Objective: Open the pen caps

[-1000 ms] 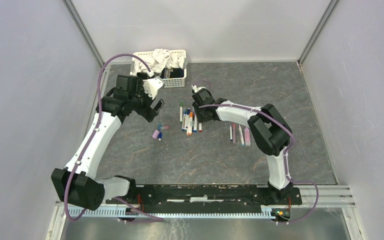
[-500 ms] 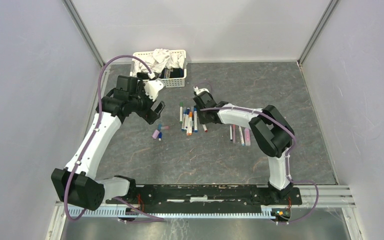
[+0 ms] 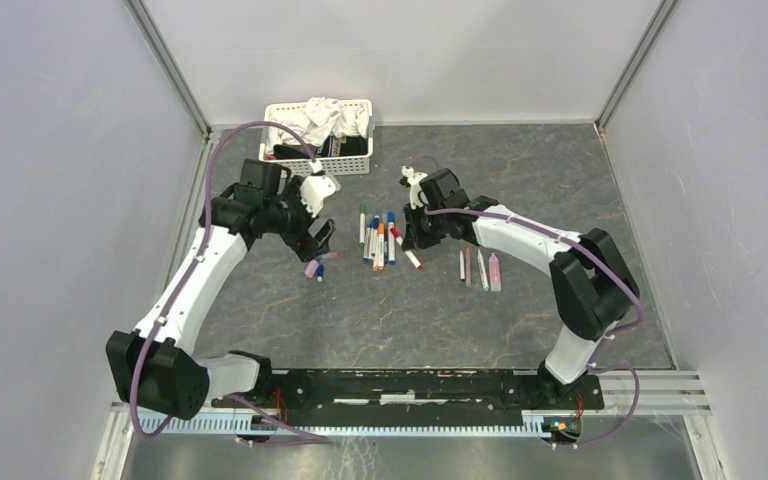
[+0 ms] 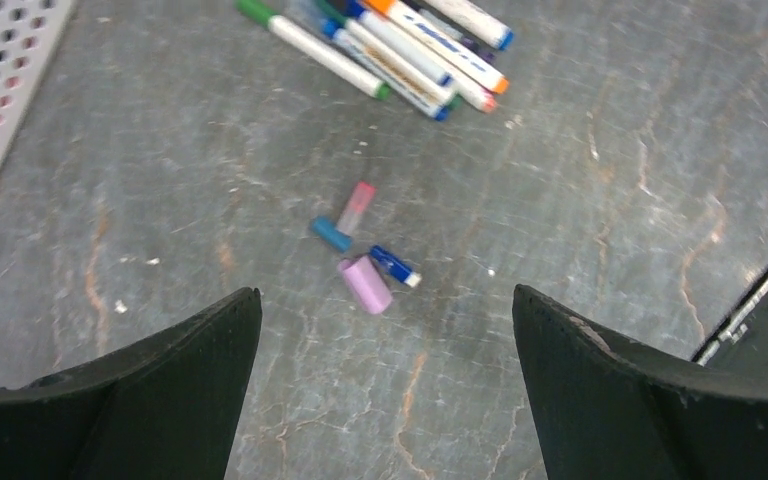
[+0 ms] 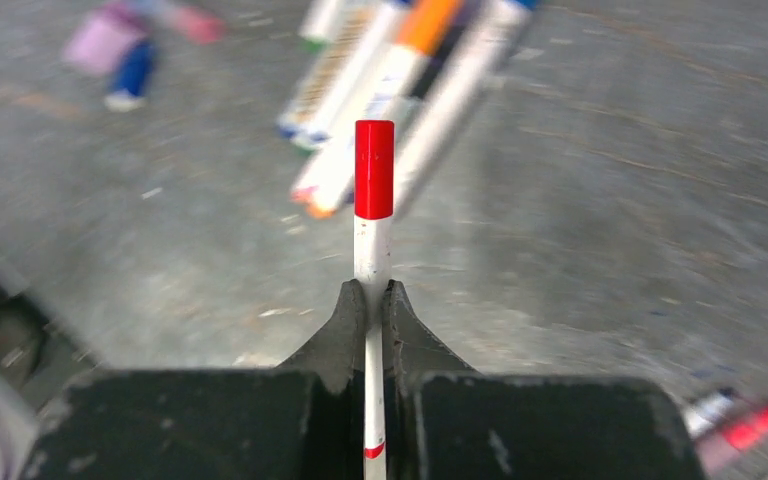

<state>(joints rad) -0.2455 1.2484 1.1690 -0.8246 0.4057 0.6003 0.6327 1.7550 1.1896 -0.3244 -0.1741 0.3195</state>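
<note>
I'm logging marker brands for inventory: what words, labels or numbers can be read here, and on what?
No text is readable.
Pens: orange print along some white barrels, too small and blurred to read.
Red-capped pen: a small red mark on its barrel, not legible.

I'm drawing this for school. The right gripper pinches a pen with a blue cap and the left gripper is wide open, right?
Not quite: the cap is red, not blue, as the right wrist view shows. The right gripper does pinch that pen, and the left gripper is wide open.
</note>
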